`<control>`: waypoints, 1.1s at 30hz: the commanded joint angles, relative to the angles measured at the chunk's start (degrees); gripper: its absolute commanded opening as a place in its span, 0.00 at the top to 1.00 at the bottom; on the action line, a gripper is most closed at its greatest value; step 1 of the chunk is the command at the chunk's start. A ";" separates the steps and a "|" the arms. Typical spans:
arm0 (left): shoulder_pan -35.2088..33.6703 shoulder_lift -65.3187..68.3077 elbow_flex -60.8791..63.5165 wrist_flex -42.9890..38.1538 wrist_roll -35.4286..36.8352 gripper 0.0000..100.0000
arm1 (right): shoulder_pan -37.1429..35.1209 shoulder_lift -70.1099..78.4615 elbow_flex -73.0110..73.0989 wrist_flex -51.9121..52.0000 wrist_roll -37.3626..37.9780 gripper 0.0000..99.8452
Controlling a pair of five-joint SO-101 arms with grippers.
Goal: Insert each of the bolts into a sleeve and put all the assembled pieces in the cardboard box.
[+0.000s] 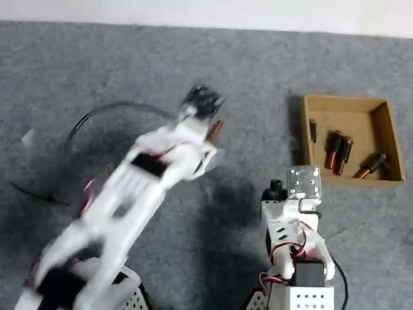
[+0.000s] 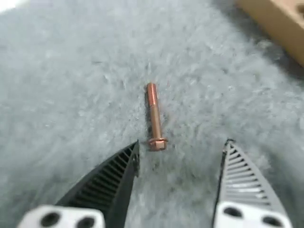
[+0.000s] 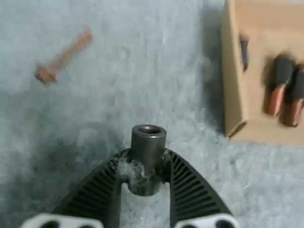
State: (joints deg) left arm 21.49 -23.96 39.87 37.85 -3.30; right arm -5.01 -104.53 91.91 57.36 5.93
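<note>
A copper bolt (image 2: 154,116) lies on the grey carpet just ahead of my left gripper (image 2: 182,152), which is open with nothing between its fingers (image 2: 123,175). In the high view the bolt (image 1: 215,131) pokes out beside the left arm (image 1: 148,168). My right gripper (image 3: 147,166) is shut on a dark sleeve (image 3: 148,142) held upright with its bore facing up; the sleeve (image 1: 276,189) is left of the cardboard box (image 1: 303,129). The same bolt (image 3: 64,54) lies farther off in the right wrist view. Several assembled pieces (image 1: 339,150) lie in the box.
The cardboard box wall (image 3: 232,71) stands close to the right gripper's side. A black cable (image 1: 84,119) loops over the carpet at the left. Open carpet lies between the two arms.
</note>
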 commanded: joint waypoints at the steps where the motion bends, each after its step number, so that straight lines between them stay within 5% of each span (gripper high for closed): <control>1: 0.66 26.68 -20.97 4.31 -0.26 0.74 | -0.22 -0.66 1.19 -3.74 0.09 1.00; 8: -1.80 46.73 -41.71 12.40 -0.09 0.74 | -0.22 -0.66 1.19 -5.23 0.53 1.00; 15: -7.78 59.21 -51.91 13.19 -0.09 0.74 | -0.13 -0.66 1.19 -5.23 0.53 1.00; 24: -7.25 66.86 -63.78 25.41 -0.35 0.75 | -0.13 -0.66 1.19 -5.14 0.53 1.00; 30: -7.16 69.93 -68.35 32.00 -9.49 1.00 | 0.04 -0.66 1.19 -5.14 0.53 1.00; 33: -7.25 70.29 -68.70 34.73 -10.29 0.99 | 0.04 -0.66 1.19 -5.14 0.53 1.00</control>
State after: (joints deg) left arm 15.25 45.67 -27.82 68.26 -11.30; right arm -5.01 -104.53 93.58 54.11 5.93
